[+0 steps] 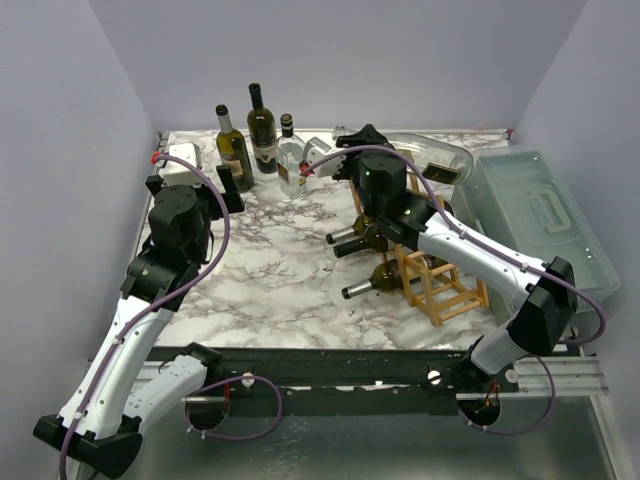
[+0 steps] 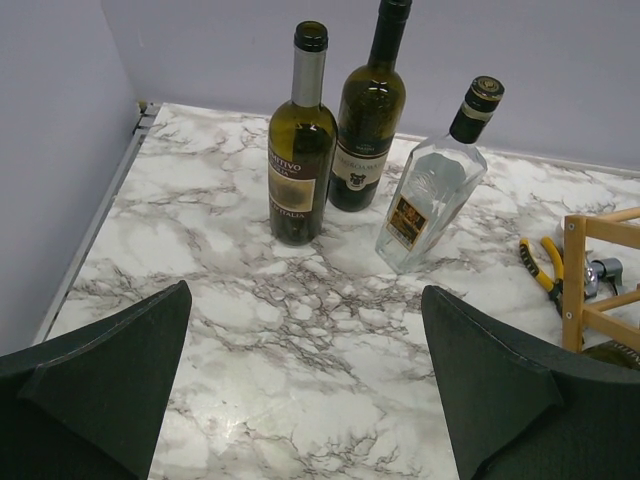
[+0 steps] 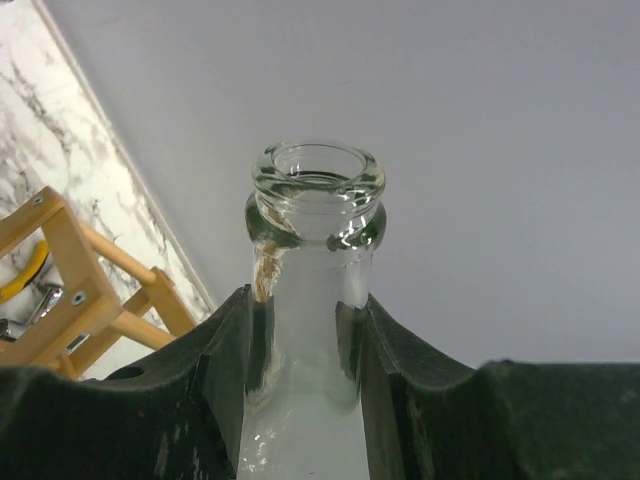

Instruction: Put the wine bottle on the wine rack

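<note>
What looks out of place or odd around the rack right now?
Only small things. A yellow-handled tool lies loose on the table beside the wine rack. The clear bottle gripped at the neck by the right gripper is uncapped, with a torn scrap stuck under its lip. No spill or breakage shows.

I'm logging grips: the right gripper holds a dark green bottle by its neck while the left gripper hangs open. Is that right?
Not quite: the bottle is clear glass, not dark green, as the right wrist view shows. The right gripper does hold its neck, and the left gripper is open.
</note>
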Controlling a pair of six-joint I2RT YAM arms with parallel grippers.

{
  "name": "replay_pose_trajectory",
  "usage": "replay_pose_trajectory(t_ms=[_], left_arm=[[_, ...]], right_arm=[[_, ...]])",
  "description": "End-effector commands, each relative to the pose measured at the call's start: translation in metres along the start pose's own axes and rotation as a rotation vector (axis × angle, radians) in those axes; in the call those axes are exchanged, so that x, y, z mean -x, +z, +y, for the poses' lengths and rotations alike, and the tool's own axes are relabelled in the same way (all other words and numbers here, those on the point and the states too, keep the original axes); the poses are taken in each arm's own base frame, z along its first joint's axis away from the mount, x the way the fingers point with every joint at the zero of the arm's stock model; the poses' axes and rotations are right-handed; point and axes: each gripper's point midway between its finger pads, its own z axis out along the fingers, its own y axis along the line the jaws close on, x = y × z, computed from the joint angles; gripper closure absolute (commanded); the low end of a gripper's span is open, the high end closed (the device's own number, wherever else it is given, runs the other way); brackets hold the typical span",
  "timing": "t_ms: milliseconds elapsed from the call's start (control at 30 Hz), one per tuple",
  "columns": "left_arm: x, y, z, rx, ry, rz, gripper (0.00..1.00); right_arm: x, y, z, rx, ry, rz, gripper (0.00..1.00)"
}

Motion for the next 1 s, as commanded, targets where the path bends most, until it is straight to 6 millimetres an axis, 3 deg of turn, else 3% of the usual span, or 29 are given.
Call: replay_pose_trajectory(t_ms=[0,233,467,733,867,967], left_arm=[[0.004,-0.004,0.0,-0.002,-0.01,-0.025,0.01],[0.007,-0.007,-0.002,-0.011,-0.013,-0.035,0.01],[0.01,-0.01,-0.001,-0.01,-0.014,-0.044,0.01],[0.012,-0.013,-0.003,-0.02,-0.018,-0.05,0.01],[0.011,-0.012,-0.004,-0.024,-0.013,-0.048,0.01],[0.01,-0.011,-0.004,-0.02,-0.009,-0.045,0.01]], right_arm=[[0.004,0.0,0.004,0.052,-0.155,-0.035,1.0],[-0.004,0.0,0.064,0.254,-0.241,-0.057,1.0],[-0.006,0.003,0.108,0.403,-0.299,-0.07,1.0],[-0.02,-0.012,0.154,0.521,-0.345,-0.049,1.0],[-0.015,-0.026,0.172,0.597,-0.318,-0.06,1.0],[-0.01,-0.035,0.183,0.645,-0.299,-0.077,0.9]])
